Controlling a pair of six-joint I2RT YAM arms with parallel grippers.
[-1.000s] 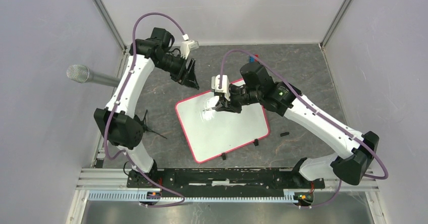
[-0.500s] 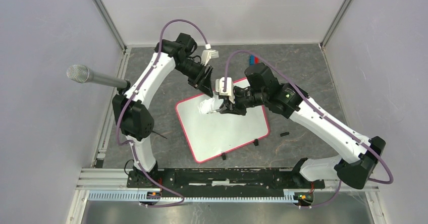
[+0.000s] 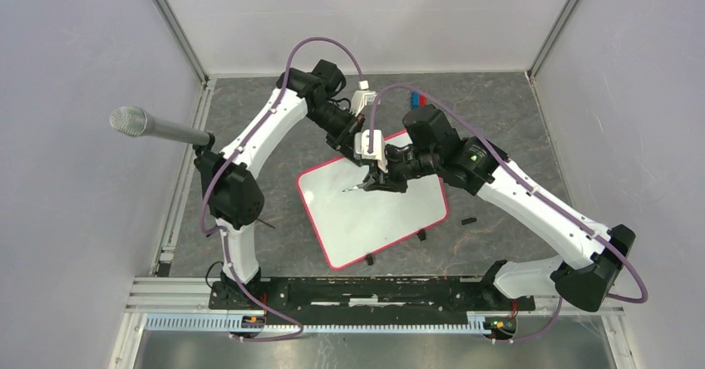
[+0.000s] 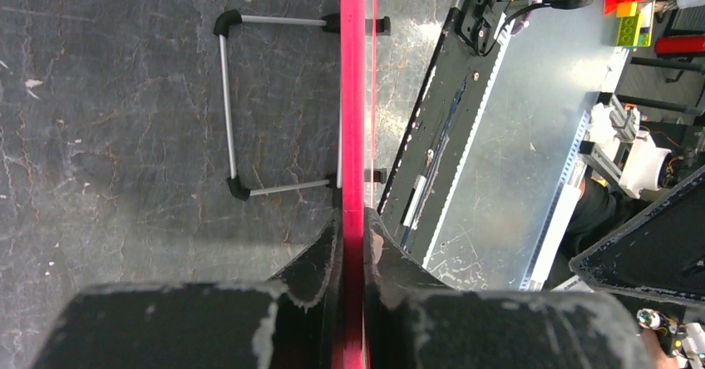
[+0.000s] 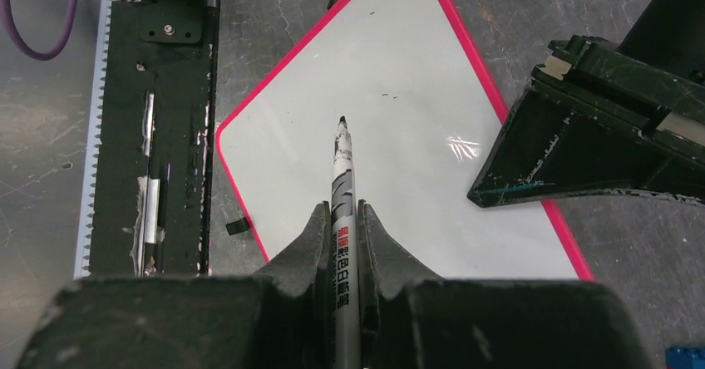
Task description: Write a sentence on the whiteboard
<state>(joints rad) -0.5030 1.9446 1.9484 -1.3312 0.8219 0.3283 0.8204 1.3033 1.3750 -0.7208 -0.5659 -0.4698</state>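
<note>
- While your left gripper [image 4: 352,219] sits at the far edge of the board [image 3: 378,215], its fingers are clenched tight on the red rim.
- The board lies skewed in the middle of the table [image 3: 499,111], with the clips [image 3: 368,258] on its near edge.
- Your right gripper [image 5: 342,211] is clamped on a marker [image 5: 342,165], tip over the white face. You can't tell if it touches.
- A small black speck [image 5: 384,96] lies beyond the tip.

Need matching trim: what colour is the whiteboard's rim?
Red-pink; the rim of the whiteboard shows best in the right wrist view.
</note>
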